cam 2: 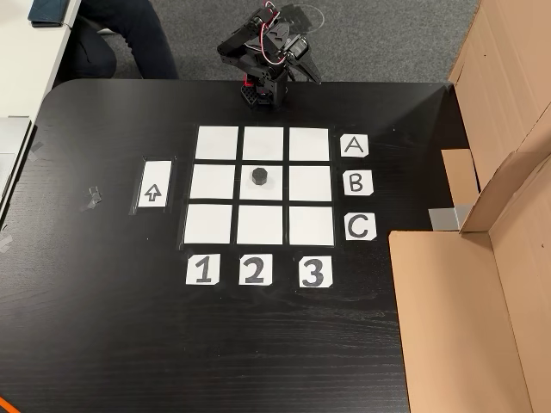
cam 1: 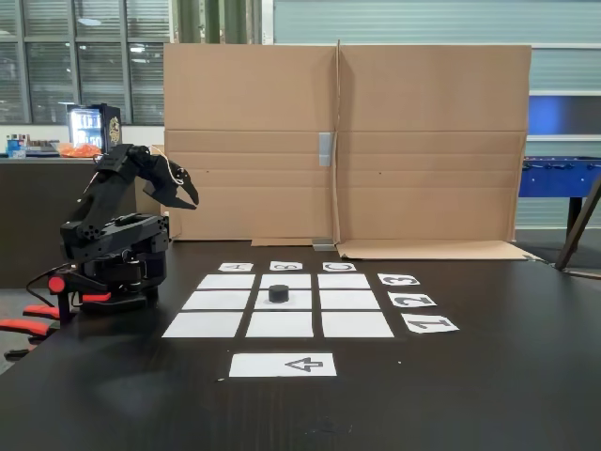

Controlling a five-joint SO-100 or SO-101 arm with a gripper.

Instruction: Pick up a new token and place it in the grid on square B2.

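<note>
The token [cam 1: 279,293] [cam 2: 259,176], a small black puck, rests on square B2 [cam 1: 302,301] [cam 2: 271,194], the centre cell of the grid [cam 1: 202,324] [cam 2: 217,142]. Nothing lies on the other white cells. The black arm is folded up at the table edge, left of the grid in one fixed view and above it in the other. Its gripper [cam 1: 186,195] [cam 2: 308,69] hangs in the air, well away from the token, with nothing seen in it. The jaws are shut.
A white arrow strip [cam 1: 282,365] [cam 2: 154,183] lies beside the grid. Letter cards [cam 2: 355,181] and number cards [cam 2: 253,270] edge it. A cardboard wall [cam 1: 423,141] [cam 2: 482,301] stands along one table side. A seated person's dark clothing [cam 2: 129,34] is near the arm.
</note>
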